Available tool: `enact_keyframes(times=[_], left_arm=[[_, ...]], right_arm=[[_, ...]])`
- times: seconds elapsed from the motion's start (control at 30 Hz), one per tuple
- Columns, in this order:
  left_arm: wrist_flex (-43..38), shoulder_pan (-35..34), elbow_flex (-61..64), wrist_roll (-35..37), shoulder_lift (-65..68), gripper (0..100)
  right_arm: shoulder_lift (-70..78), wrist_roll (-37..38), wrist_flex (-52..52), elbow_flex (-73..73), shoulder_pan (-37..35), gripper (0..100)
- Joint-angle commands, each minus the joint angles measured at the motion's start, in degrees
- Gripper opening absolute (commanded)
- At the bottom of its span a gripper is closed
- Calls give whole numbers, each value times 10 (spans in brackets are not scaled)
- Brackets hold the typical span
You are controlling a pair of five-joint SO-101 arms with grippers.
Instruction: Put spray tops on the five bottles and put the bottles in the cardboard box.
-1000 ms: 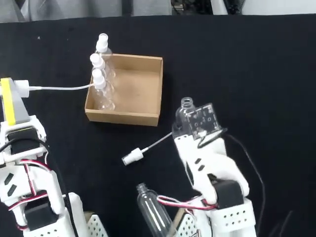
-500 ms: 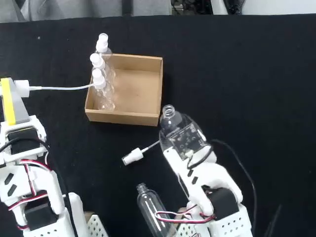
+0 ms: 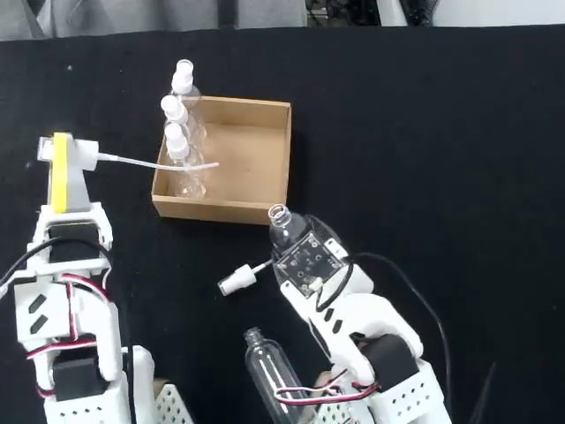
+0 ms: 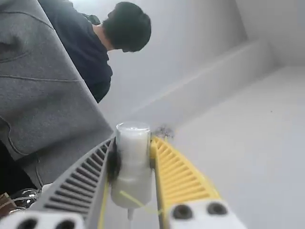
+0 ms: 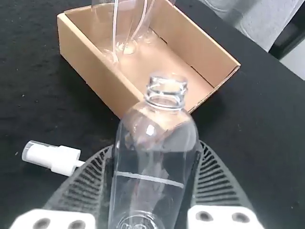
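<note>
Reading the high view as a clock face with 12 at the far edge of the table (image 3: pixel 441 132), the cardboard box (image 3: pixel 221 212) sits out toward 10 o'clock from the middle. Three capped bottles (image 3: pixel 179 141) stand in a row along its 9 o'clock wall, which leaves the rest of the floor bare for the two bottles not yet packed.

The left gripper (image 3: pixel 62 155) is at 9 o'clock of the box. Its claw is closed on the head of a spray top (image 3: pixel 88 155), and the left wrist view shows the white head pinched between the grey and yellow fingers (image 4: pixel 95 171). The dip tube (image 3: pixel 159 163) runs out toward 3 o'clock, over the box's wall and past the capped bottles. Gripping the head leaves the whole tube free to be threaded into a neck.

The right gripper (image 3: pixel 305 256) is at 5 o'clock of the box, just off its near corner. Its claw is clamped around the body of an open bottle (image 5: pixel 157 143). The bare mouth tilts toward 11 o'clock, toward the box and the other arm. That hold looks meant to present the neck to the tube.

A loose spray top (image 3: pixel 237 281) lies on the table at 8 o'clock of the right gripper, its tube running in toward the claw. A second bare bottle (image 3: pixel 269 375) lies at 6 o'clock of that top, near the arm bases. By my reckoning three bottles are done, and joining the tube to the neck is the step in hand
</note>
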Motion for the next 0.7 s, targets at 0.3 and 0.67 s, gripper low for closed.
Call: enact_keyframes(times=[0.3,0.67], left_arm=[[-4,75,35,-55,-1,30],[-4,106,51,-55,-1,30]], right_arm=[[-62,8,-11,0,-10,109],[-62,82,10,-2,-11,109]])
